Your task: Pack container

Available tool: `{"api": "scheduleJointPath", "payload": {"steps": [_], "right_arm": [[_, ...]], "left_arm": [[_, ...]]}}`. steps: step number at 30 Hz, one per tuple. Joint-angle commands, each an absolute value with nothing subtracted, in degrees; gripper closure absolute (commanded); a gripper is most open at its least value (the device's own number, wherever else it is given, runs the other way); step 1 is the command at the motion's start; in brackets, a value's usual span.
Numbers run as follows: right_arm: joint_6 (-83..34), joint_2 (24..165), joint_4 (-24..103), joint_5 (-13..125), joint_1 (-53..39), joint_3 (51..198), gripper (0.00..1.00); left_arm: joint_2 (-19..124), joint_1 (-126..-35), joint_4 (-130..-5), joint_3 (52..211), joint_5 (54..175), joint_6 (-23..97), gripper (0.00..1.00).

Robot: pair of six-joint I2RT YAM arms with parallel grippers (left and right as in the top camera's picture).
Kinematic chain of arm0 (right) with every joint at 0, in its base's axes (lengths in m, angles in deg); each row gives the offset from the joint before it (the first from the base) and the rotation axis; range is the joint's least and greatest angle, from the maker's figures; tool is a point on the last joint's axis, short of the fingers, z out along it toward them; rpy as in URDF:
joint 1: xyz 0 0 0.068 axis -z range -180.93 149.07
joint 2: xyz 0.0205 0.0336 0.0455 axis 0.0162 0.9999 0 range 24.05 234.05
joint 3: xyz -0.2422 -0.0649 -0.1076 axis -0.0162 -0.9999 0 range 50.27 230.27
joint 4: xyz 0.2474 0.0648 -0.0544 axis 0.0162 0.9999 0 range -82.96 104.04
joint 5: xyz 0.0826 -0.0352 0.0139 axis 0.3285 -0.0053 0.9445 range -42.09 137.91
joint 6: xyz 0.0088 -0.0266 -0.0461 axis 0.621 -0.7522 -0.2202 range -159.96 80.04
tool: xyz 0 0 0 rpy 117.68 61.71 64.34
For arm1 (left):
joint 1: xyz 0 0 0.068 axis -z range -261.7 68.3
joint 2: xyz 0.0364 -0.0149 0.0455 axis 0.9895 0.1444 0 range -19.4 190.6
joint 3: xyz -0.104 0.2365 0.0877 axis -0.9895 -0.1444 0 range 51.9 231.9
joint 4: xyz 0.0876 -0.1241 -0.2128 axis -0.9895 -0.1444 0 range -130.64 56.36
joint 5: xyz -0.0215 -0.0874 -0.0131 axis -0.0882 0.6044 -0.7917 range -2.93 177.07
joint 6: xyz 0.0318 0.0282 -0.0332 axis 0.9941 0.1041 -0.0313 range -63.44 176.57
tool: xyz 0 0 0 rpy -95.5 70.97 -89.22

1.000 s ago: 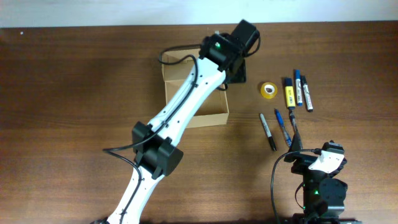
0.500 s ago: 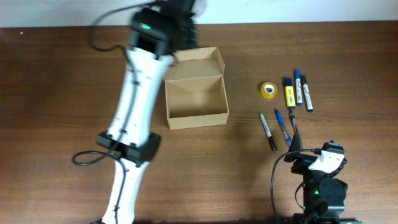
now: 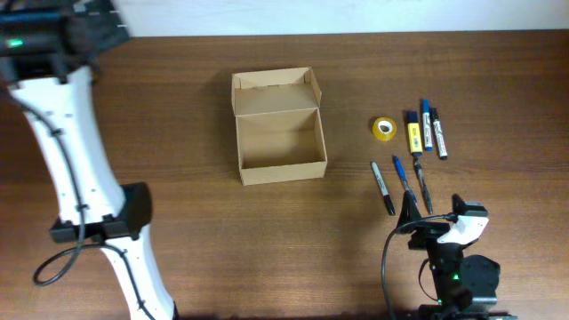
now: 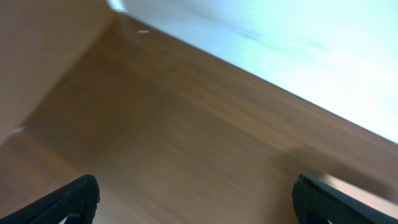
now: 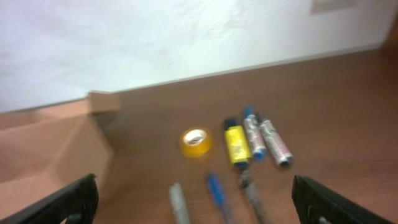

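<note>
Take twelve o'clock as the far edge of the table (image 3: 178, 116) seen from above. Nearest you, at the near edge and toward the right, sits your right gripper (image 5: 194, 186). Its fingers are spread wide and it grips nothing.

Just beyond its fingertips, at about twelve o'clock, three pens lie side by side on the wood: a black pen (image 3: 383, 188), a blue pen (image 3: 402, 178) and a third, darker pen (image 3: 420, 188). Further along the same line you reach a yellow roll of tape (image 3: 384, 128). At its three o'clock are a yellow highlighter (image 3: 413, 135) and one blue-capped and one black-capped marker, packed close together and lying roughly parallel.

The cardboard box (image 3: 280, 147) lies at about ten o'clock from the right gripper, well apart from it and from the pens. It stands upright near the middle of the table, its mouth open to the overhead camera. Its lid flap (image 3: 274, 90) is folded back on the far side. In the right wrist view you see the box only as a blurred tan wall at the left edge.

Farthest off is your left gripper (image 4: 196, 190), up at the far left corner beside the white wall (image 4: 280, 37). From there the box lies at about four o'clock, well apart. The left wrist picture is blurred, but its two fingertips show at the bottom corners, set wide, with only bare wood between them.
</note>
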State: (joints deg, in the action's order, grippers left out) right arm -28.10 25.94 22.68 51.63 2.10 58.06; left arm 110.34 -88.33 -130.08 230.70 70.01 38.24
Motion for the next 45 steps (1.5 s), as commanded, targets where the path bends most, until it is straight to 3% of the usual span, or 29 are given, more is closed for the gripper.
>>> {"api": "scheduleJointPath", "payload": {"steps": [1, 8, 16, 23, 32, 45], "right_arm": [[-21.87, 28.23, 26.70, 56.53, 2.47, 66.21, 0.01], [-22.77, 52.52, 35.55, 57.08, 2.47, 85.66, 0.01], [-28.56, 97.43, 57.76, 58.50, 2.47, 125.75, 0.01], [-29.52, 124.21, 63.70, 73.05, 2.38, 150.62, 0.01], [-30.05, 137.93, 67.90, 56.46, -2.25, 156.35, 0.06], [-30.53, 147.18, 66.68, 50.52, -6.73, 156.35, 0.09]], "left_arm": [[109.90, -92.72, -130.30, 229.52, 69.31, 39.53, 0.00], [109.90, -97.36, -130.30, 229.23, 69.29, 39.53, 0.00], [109.90, -97.99, -130.30, 229.23, 69.29, 39.53, 0.00], [109.90, -97.99, -130.30, 229.23, 69.29, 39.53, 0.00], [109.90, -97.99, -130.30, 229.23, 69.29, 39.53, 0.00], [109.90, -97.99, -130.30, 229.23, 69.29, 39.53, 0.00]]}}
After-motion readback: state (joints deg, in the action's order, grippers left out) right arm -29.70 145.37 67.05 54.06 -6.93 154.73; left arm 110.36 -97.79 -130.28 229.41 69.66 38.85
